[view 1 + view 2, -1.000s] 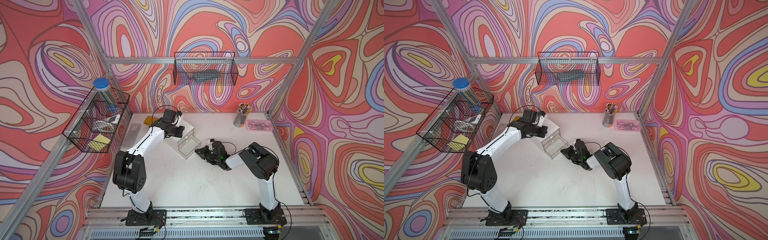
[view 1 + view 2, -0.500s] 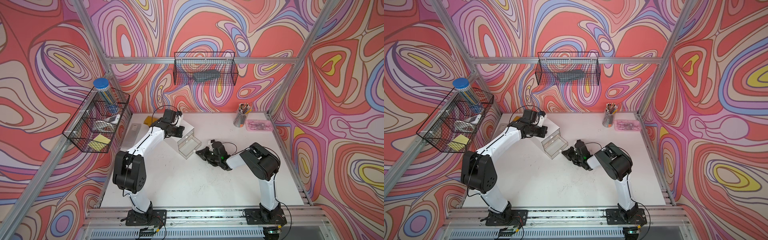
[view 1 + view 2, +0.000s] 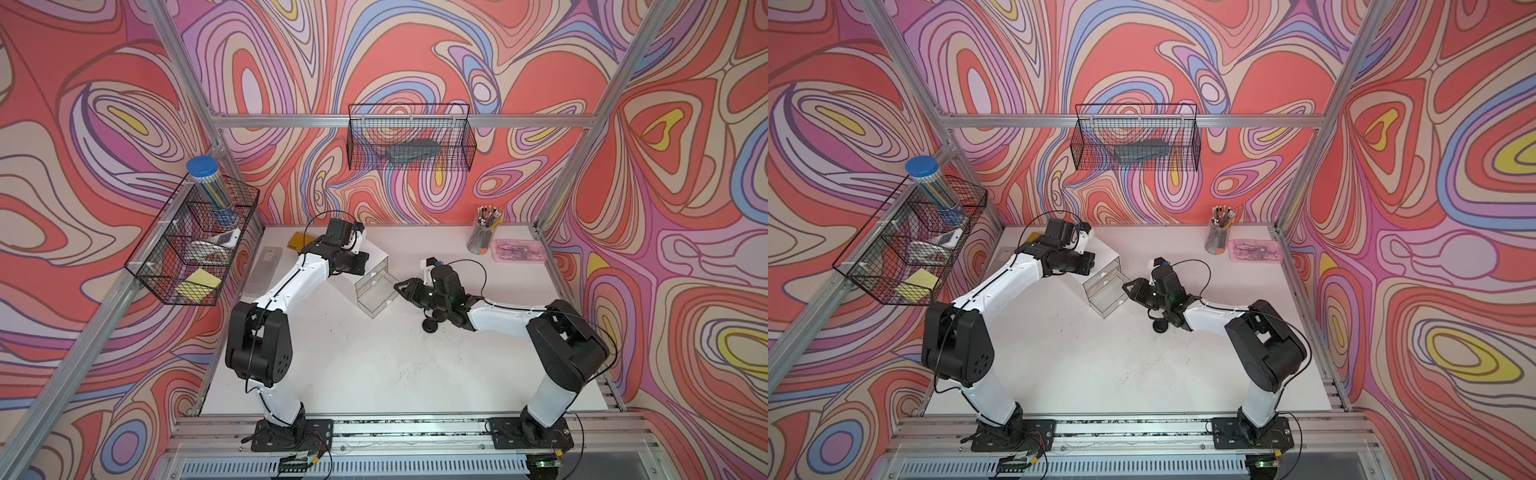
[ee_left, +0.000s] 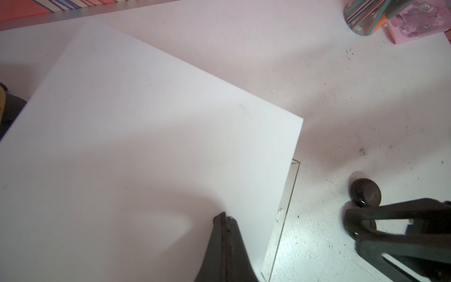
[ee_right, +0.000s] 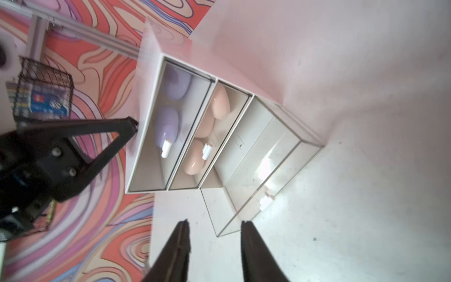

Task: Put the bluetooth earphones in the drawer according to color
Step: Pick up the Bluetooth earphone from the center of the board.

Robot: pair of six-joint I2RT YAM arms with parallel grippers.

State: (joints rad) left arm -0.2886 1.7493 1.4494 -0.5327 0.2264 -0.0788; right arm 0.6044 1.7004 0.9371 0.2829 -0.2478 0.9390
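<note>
The drawer [image 3: 376, 254] is a small white cabinet at the back left of the table in both top views. Its lowest clear drawer [image 5: 263, 171] is pulled out and holds nothing. Behind the two shut fronts lie two lilac earphones [image 5: 168, 127] and pink earphones [image 5: 194, 156]. Two black earphone cases lie on the table under my right wrist, also in the left wrist view [image 4: 366, 193]. My right gripper [image 5: 214, 224] is open and empty, just in front of the pulled-out drawer. My left gripper [image 4: 225, 217] is shut, its tip on the cabinet's top [image 4: 146, 146].
A pencil cup [image 3: 482, 239] and a shallow pink tray [image 3: 519, 251] stand at the back right. A flat frosted box [image 3: 268, 270] lies left of the cabinet. Wire baskets hang on the left wall [image 3: 191, 245] and the back wall [image 3: 409, 141].
My right gripper's jaws have gone from shut to open. My right arm has clearly moved; my left arm has hardly moved.
</note>
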